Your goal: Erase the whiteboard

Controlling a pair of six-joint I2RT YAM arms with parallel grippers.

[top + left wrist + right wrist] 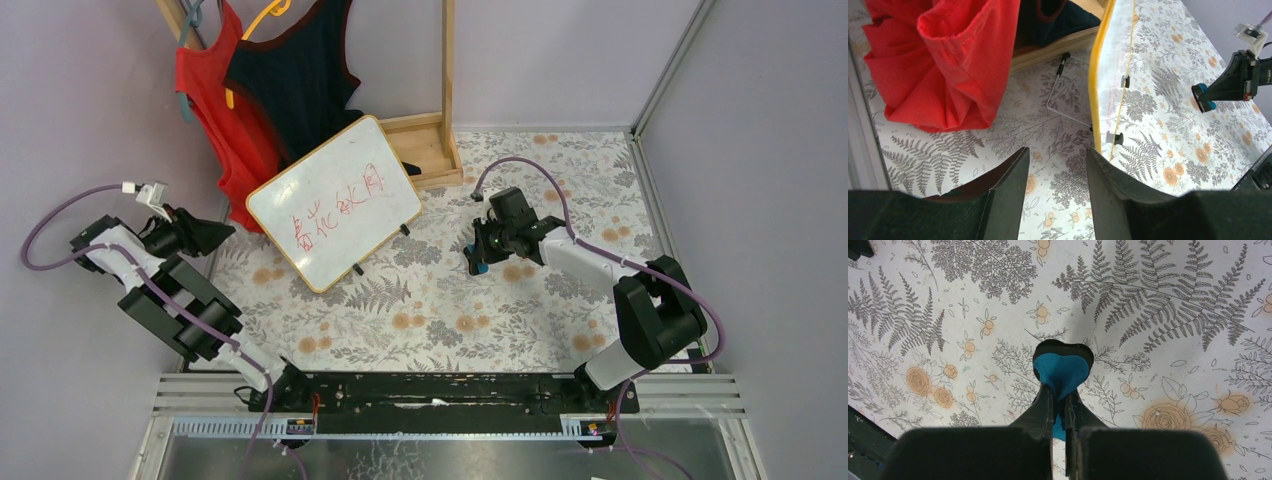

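Whiteboard not erased yet: red writing fully legible, upper left of centre in top view.
Glossy white panel with a rounded yellow frame, propped tilted on a thin wire stand on the fern-print tabletop. Right end effector is clamped on the eraser, blue grip with black wiping pad, well apart from the board. Left end effector is spread and empty. All wiping remains.

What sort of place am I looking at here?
Probably a robot test booth: left arm and right arm bolted to a table, plain walls close around, staged whiteboard and hung tops.
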